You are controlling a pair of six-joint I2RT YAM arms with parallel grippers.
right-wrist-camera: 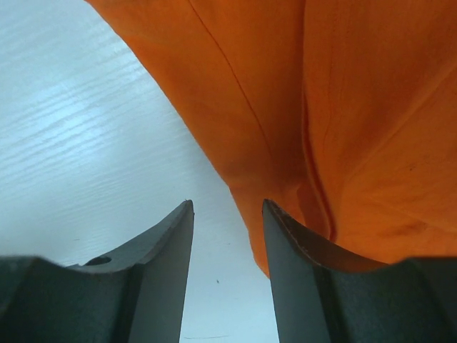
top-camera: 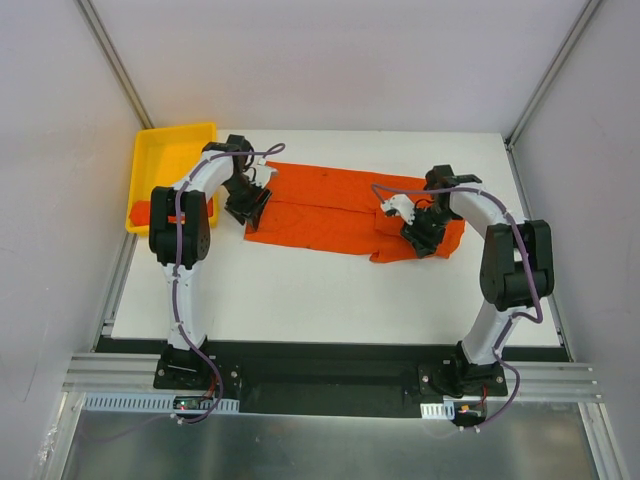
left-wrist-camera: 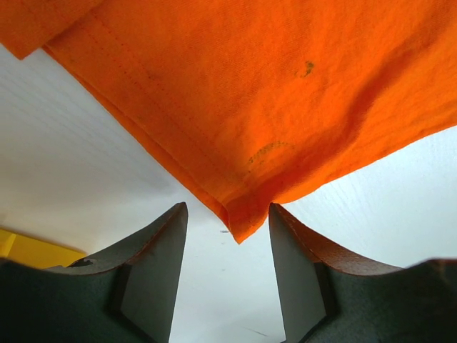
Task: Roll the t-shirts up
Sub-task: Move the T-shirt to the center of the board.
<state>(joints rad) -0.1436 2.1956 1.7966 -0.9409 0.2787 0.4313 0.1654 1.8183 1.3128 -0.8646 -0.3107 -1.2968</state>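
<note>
One orange t-shirt [top-camera: 330, 210] lies folded into a long strip across the white table [top-camera: 330, 300]. My left gripper [top-camera: 248, 208] hovers at its left end. In the left wrist view the gripper [left-wrist-camera: 228, 211] is open, and a corner of the t-shirt [left-wrist-camera: 250, 93] points down between the fingertips without being pinched. My right gripper [top-camera: 425, 238] is over the strip's right end, where the cloth is bunched into a fold. In the right wrist view it [right-wrist-camera: 227, 207] is open over bare table, with the t-shirt's [right-wrist-camera: 343, 107] edge running beside and behind the right finger [right-wrist-camera: 300, 271].
A yellow tray [top-camera: 165, 145] stands at the table's back left corner, close behind the left arm, with a bit of orange cloth [top-camera: 140, 211] at its near end. Grey walls enclose the table on three sides.
</note>
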